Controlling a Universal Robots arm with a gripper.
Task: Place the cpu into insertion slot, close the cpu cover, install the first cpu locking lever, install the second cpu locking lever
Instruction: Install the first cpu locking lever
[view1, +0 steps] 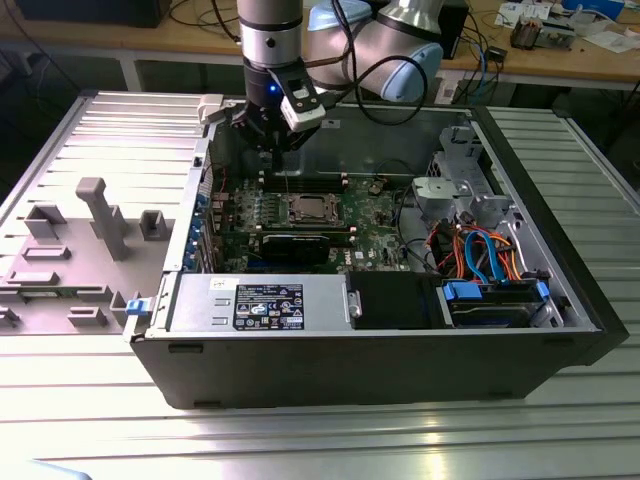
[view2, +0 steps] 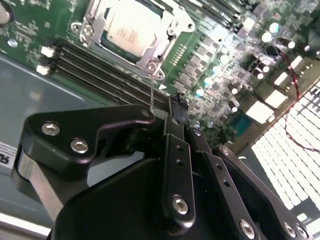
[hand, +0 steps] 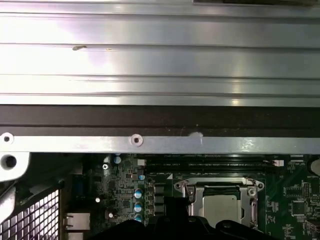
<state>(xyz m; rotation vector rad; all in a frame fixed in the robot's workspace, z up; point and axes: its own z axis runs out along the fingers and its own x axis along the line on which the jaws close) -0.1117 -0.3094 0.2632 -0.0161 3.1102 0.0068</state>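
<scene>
Gripper hangs over the motherboard inside the open computer case, which sits on the ribbed metal bench. It is above and just behind the insertion slot.

In the second wrist view the gripper has its fingers drawn together at the tip. A thin wire locking lever rises from the corner of the socket and ends right beside that tip. I cannot tell whether it is pinched or only alongside.

The cpu lies flat in the slot, dull silver top up. The cpu cover looks to be lying down around it, chip showing through the cut-out. The first wrist view shows the cpu framed the same way. Memory slots run between socket and gripper.

Handling, my judgement:
- The lever is stiff, springy wire. It is smooth and narrow, so it is likely to slip or push back under load.
- The best hold is at its free end, away from the hinge.
- The chip is light, rigid and fragile underneath, and is best left alone.
- The cover is thin sheet, so press it evenly.
</scene>
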